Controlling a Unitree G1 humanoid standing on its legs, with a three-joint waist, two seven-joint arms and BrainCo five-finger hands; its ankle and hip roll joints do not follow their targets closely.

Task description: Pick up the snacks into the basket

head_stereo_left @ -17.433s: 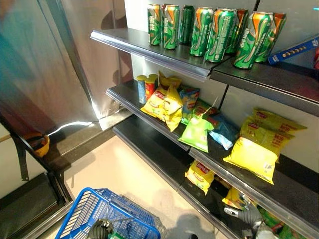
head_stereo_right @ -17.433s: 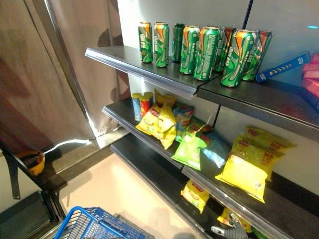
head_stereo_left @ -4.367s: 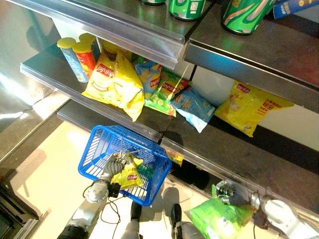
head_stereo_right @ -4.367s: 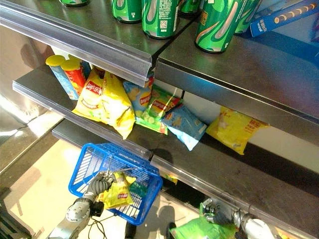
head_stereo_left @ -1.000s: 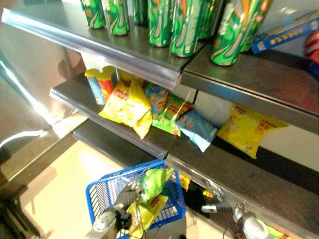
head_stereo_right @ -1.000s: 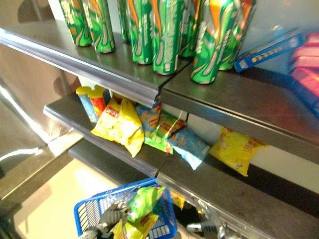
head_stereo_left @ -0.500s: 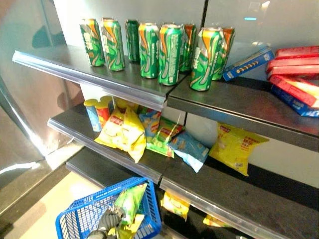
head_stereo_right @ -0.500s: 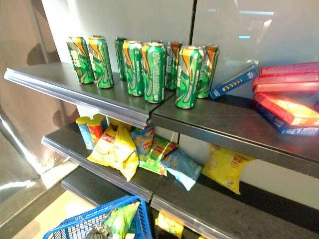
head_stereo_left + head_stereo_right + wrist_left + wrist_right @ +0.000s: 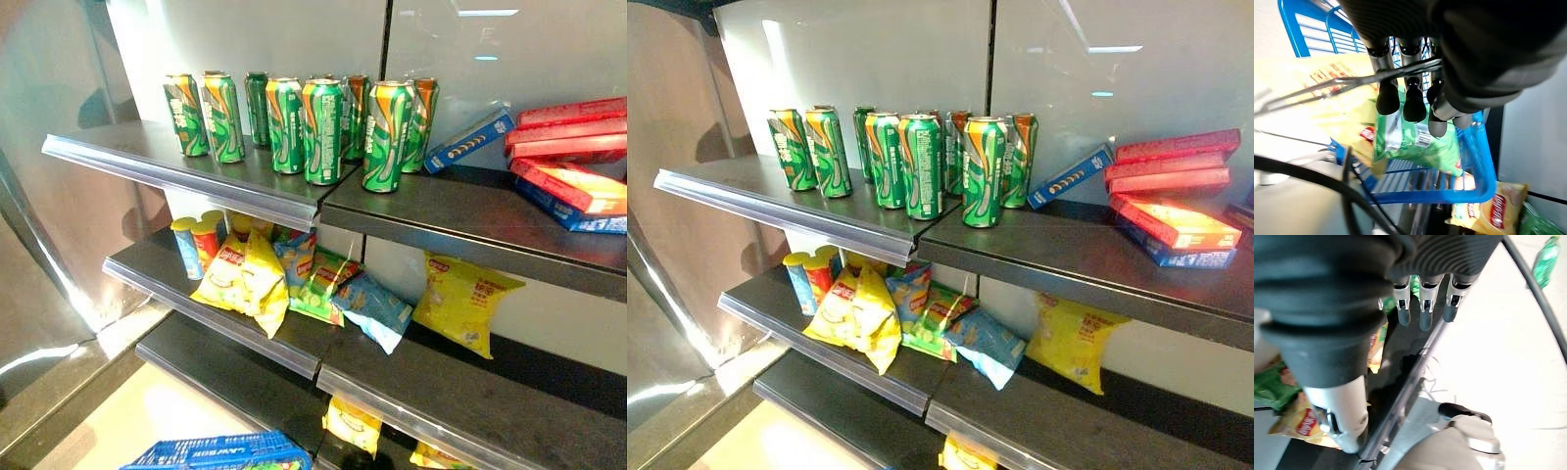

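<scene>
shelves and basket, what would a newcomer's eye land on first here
The row of green cans on the top shelf stands out first, with red boxes stacked at that shelf's right end. Below them, yellow chip bags crowd the middle shelf. In the left wrist view, the left hand curls round the wire handle of the blue basket, which holds a green snack bag.

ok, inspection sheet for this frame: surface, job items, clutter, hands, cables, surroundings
Surface: dark shelves, stocked.
Job's things: blue basket holds a green bag and a yellow bag; more snack bags on the middle shelf.
Clutter: green cans, red boxes, two tubes.
Hands: left hand curled round the basket handle; right hand open, holding nothing.
Cables: black ones in both wrist views.
Surroundings: pale floor.
</scene>
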